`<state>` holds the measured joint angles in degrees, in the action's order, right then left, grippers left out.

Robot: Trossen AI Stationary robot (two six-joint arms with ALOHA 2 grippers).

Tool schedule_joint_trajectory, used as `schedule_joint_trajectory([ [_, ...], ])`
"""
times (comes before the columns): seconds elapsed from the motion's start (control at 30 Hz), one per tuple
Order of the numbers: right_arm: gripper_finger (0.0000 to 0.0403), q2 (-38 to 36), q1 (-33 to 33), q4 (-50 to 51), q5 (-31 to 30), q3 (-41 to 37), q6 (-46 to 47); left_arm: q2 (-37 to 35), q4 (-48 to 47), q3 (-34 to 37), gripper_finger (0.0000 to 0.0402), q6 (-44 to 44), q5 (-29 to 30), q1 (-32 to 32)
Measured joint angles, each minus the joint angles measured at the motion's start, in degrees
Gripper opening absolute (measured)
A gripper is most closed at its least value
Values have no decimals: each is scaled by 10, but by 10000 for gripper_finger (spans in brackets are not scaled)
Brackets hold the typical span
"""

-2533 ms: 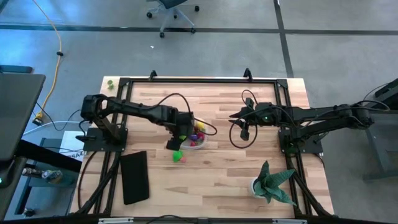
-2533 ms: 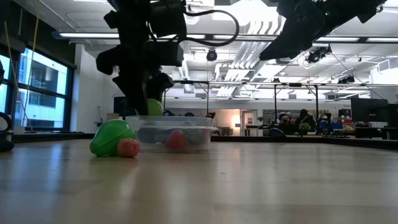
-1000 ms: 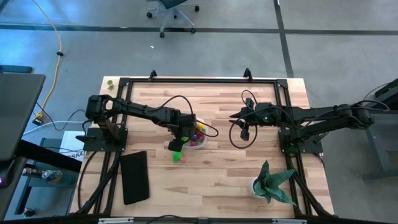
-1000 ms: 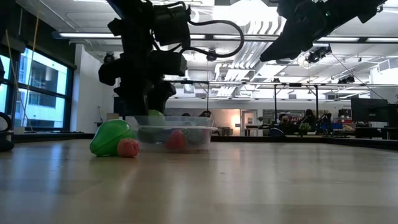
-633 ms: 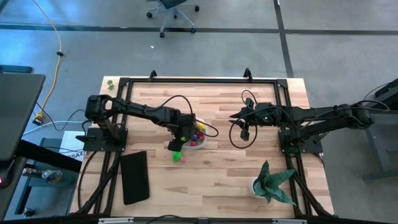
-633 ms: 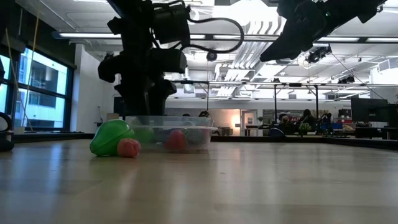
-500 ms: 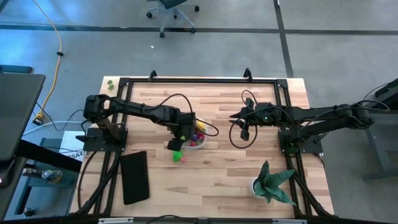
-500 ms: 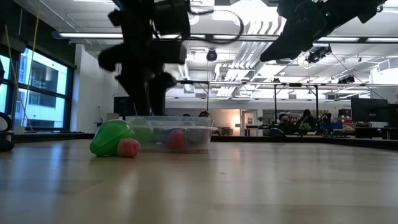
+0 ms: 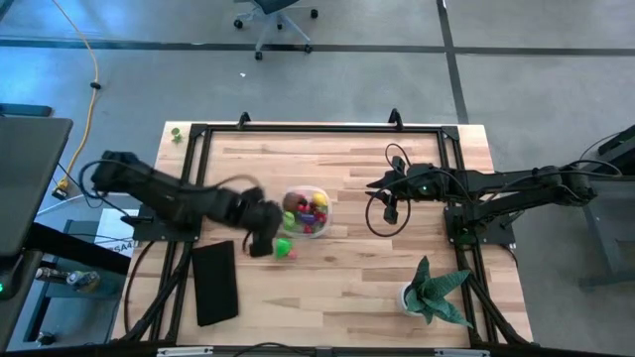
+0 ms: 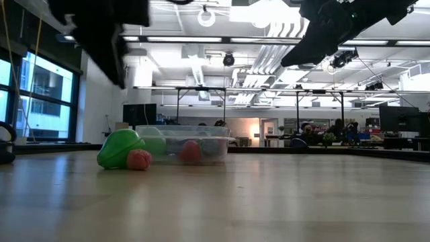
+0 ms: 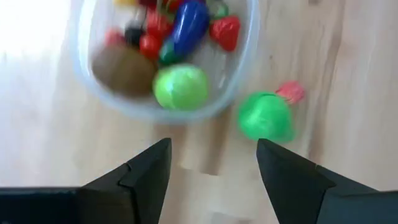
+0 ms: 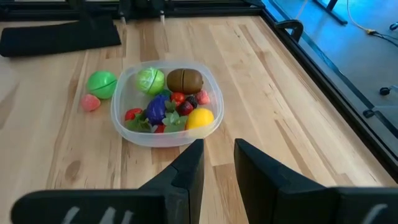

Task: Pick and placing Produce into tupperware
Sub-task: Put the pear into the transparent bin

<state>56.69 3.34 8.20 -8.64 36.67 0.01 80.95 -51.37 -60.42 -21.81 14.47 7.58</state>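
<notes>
The tub (image 9: 306, 211) sits mid-table, full of toy food. The wrist views show what is inside: a brown piece (image 12: 185, 80), a light green ball (image 11: 181, 87), a purple piece (image 11: 186, 28) lying the long way across the tub, and a yellow one (image 12: 199, 118). A green ball (image 12: 101, 82) and a small pink piece (image 12: 90, 102) lie just outside it on the left. The left gripper (image 11: 211, 168) is part open and holds nothing, hanging left of the tub. The low view cuts both arms off at the top. The right gripper (image 12: 217, 163) waits well to the right, nearly closed and holding nothing.
</notes>
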Motion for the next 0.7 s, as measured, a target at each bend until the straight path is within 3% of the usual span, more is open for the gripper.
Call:
schedule_joint_trajectory([
  [0.13,79,0,0,2,0,0,0,-13,91,67,228,-244,82,80],
  [0.27,79,0,0,2,0,0,0,9,173,101,226,-390,133,110],
  [0.47,79,0,0,7,0,0,0,59,210,110,238,-477,148,103],
  [0.7,79,0,0,11,0,0,0,85,209,109,260,-492,153,104],
])
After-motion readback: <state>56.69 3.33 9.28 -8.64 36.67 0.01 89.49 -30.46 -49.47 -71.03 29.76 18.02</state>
